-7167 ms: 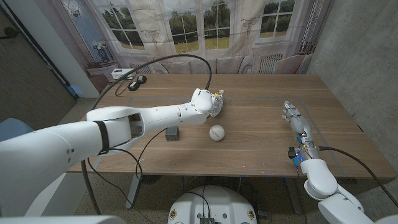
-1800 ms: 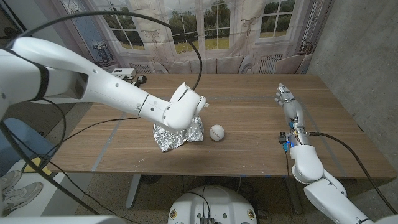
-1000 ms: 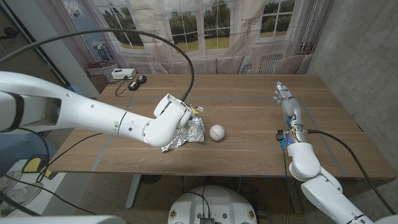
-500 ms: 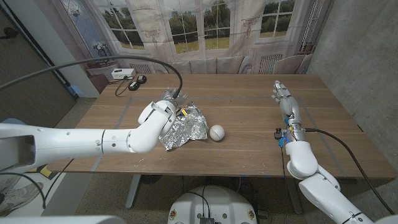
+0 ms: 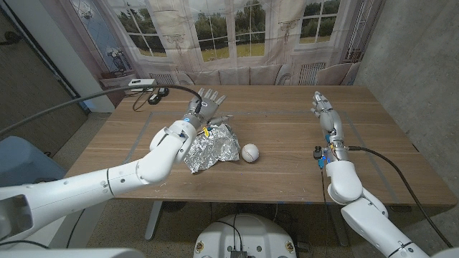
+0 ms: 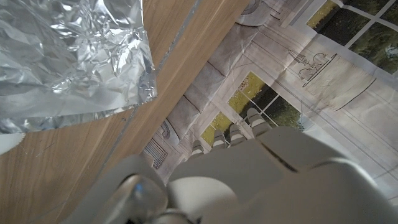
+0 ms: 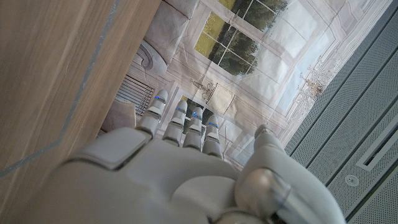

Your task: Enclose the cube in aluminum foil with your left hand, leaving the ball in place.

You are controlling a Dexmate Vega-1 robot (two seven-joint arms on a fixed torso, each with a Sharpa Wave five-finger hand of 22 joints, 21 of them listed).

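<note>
Glossy white rounded arm shells, black cables trailing — grey segmented left hand (image 5: 205,101) and right hand (image 5: 321,107).

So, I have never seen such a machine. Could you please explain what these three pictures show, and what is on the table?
It is a robot with two white arms, each ending in a hand. One camera on its head looks down over the wooden table; the other two sit on the wrists. The left hand is raised above the table, fingers spread, holding nothing. Just before it lies crumpled aluminum foil; the cube is not visible. A white ball lies beside the foil. The right hand stands apart, also holding nothing.
</note>
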